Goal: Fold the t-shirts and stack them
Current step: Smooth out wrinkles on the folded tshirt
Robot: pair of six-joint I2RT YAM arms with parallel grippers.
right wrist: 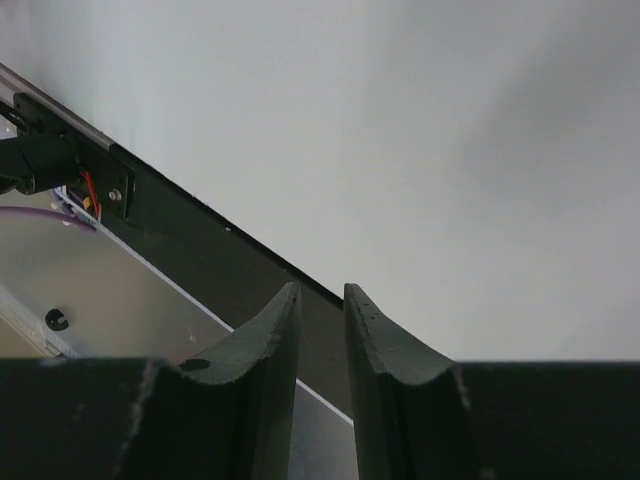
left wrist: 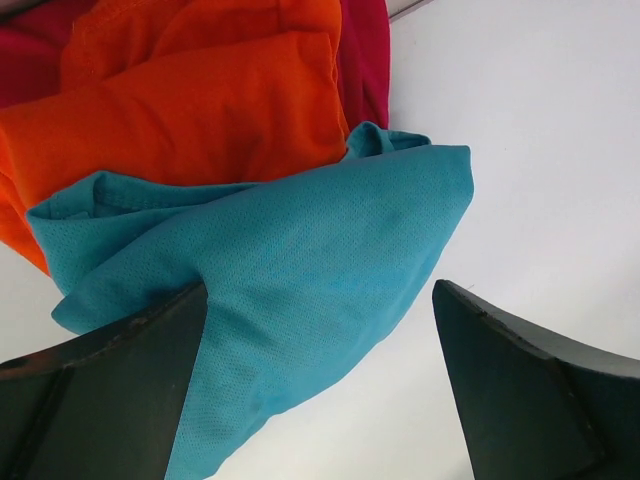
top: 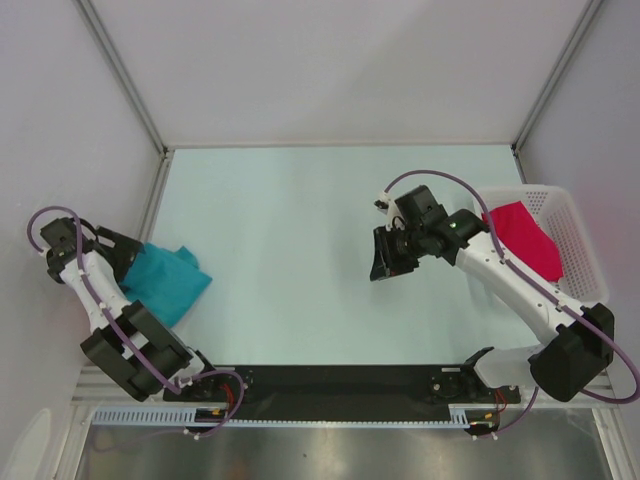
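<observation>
Teal t-shirt (left wrist: 330, 270) lies on the orange t-shirt (left wrist: 200, 100) and dark red t-shirt (left wrist: 365, 50) at the worktop's (top: 300, 250) left edge, so we judge the next move is fetching the magenta t-shirt (top: 525, 238) from the basket (top: 585, 262); left hand (left wrist: 320, 300) gapes wide over the teal, gripping nothing, right hand (right wrist: 322, 300) is parted a slit, empty.

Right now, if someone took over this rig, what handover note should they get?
Left tool: open, empty, over the teal t-shirt at the left edge of the table.
Right tool: jaws barely apart, empty, mid-table.
Shirts: teal lies on the orange t-shirt, with the dark red t-shirt beneath. The magenta-pink t-shirt sits in the white basket on the right.
Done: three shirts piled on the left, though rumpled.
Left: fetch, fold and stack the pink one, and probably tidy the pile.
</observation>
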